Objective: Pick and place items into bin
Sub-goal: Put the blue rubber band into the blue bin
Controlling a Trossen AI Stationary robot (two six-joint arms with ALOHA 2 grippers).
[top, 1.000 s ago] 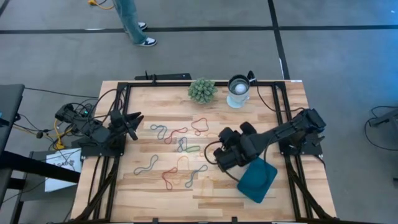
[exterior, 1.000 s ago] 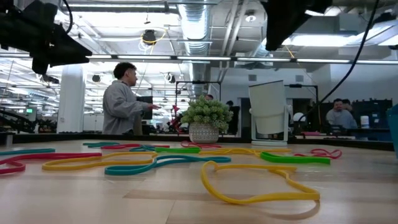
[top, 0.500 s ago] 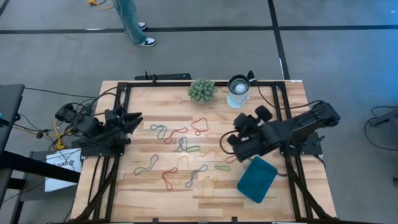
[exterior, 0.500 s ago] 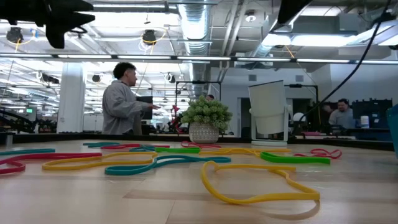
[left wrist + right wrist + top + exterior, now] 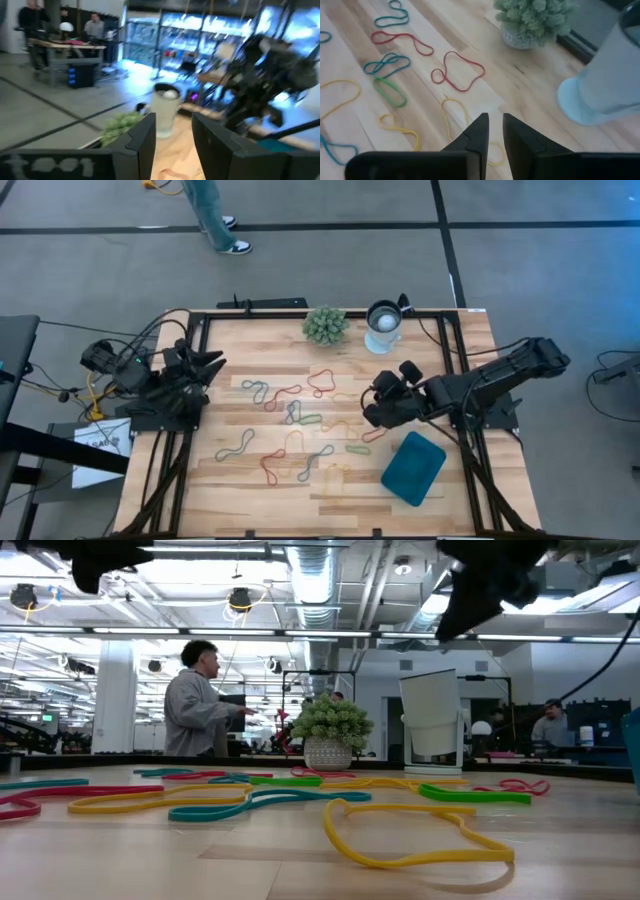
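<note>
Hovering my right jaws (image 5: 372, 406) above the tabletop (image 5: 250, 490), I keep them narrow with nothing between them, a slim gap suited to pinching a thin loop. The rubber bands (image 5: 290, 418) lie scattered flat across the middle, none in the teal bin (image 5: 413, 468), which sits just beside my right arm so each carry should be short. A red band (image 5: 457, 71) and a yellow band (image 5: 454, 111) lie ahead of my fingers (image 5: 475, 133). My left jaws (image 5: 205, 366) wait partly open at the left edge, empty.
</note>
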